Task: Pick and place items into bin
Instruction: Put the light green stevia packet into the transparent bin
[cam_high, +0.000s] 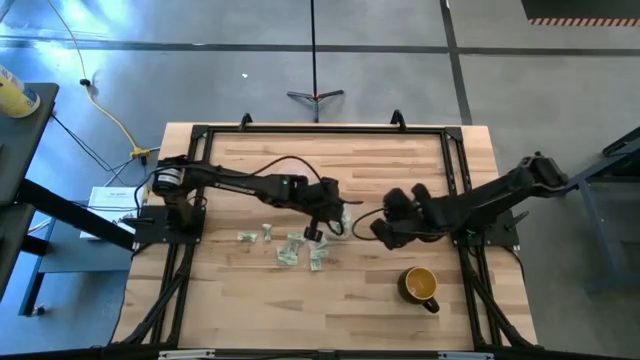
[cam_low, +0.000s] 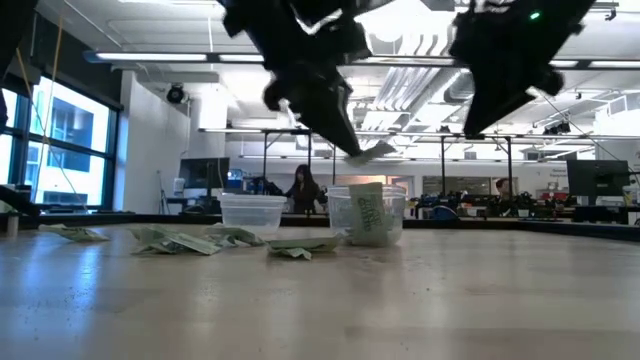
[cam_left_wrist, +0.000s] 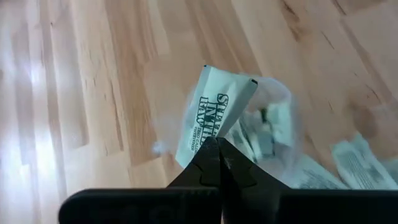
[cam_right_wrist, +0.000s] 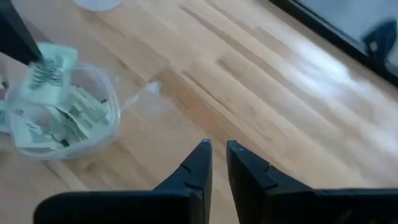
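Observation:
My left gripper (cam_left_wrist: 215, 144) is shut on a pale green printed packet (cam_left_wrist: 211, 109), one of the items. It holds it just above the bin (cam_left_wrist: 273, 124), a clear plastic cup that stands on the table with several packets inside (cam_right_wrist: 62, 118). In the low view the packet (cam_low: 373, 152) hangs over the cup's mouth (cam_low: 366, 192). More items lie flat on the wood to the table's left (cam_high: 290, 250) (cam_high: 246, 237). My right gripper (cam_right_wrist: 218, 147) hovers to the right of the cup. Its fingers stand a narrow gap apart with nothing between them. My left gripper pinches the packet by one end (cam_left_wrist: 208, 135) between its two fingertips. The fingers slant down from the table's left side. The packet sticks out past the fingertips, lifted clear of the table, with its free end (cam_right_wrist: 53, 62) over the cup's rim.
A mustard-yellow mug (cam_high: 420, 285) stands near the front right. A low clear round container (cam_low: 253, 213) sits to the left of the cup in the low view. Bare wood lies in front of my right gripper (cam_right_wrist: 261, 81). A black frame borders the table (cam_high: 320, 130).

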